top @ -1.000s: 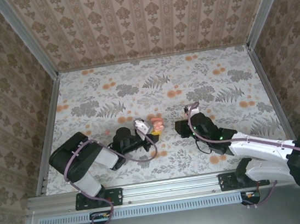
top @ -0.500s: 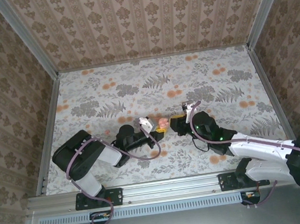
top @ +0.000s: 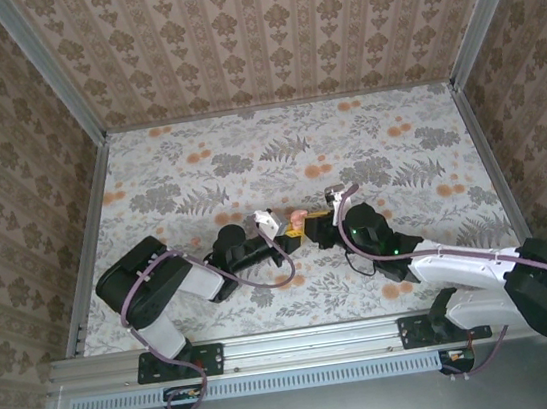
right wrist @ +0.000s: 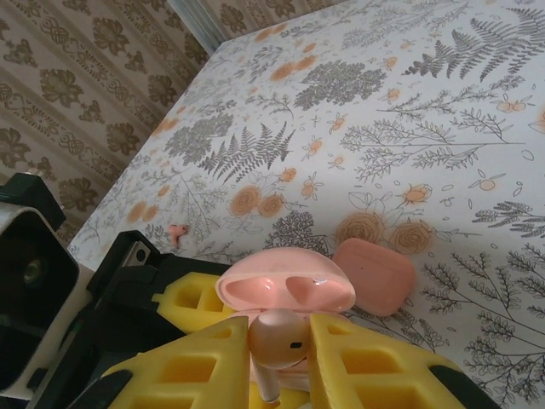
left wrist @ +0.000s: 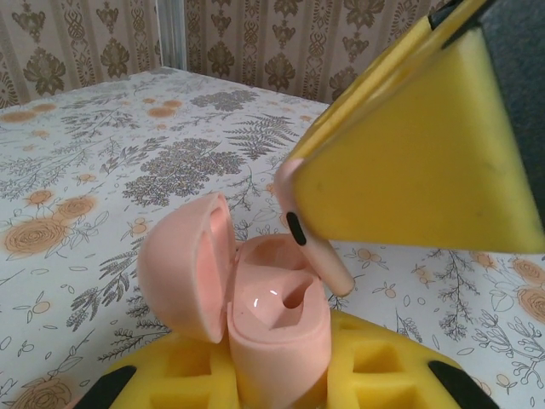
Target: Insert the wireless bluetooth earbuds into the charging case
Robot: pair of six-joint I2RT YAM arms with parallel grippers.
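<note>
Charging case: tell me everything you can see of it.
The case is a small, glossy coral-pink plastic box with rounded corners. Its hinged lid stands open, showing an empty well. It sits upright, clamped between the left gripper's yellow foam fingers. An earbud hangs just above its opening.

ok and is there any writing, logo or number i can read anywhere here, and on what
None: no word, number or logo can be read in any view.
charging case: plain pink, no print.
earbud: plain, just a dark oval spot.
yellow pads: blank.
tablecloth and wallpaper: floral patterns only, no lettering.
</note>
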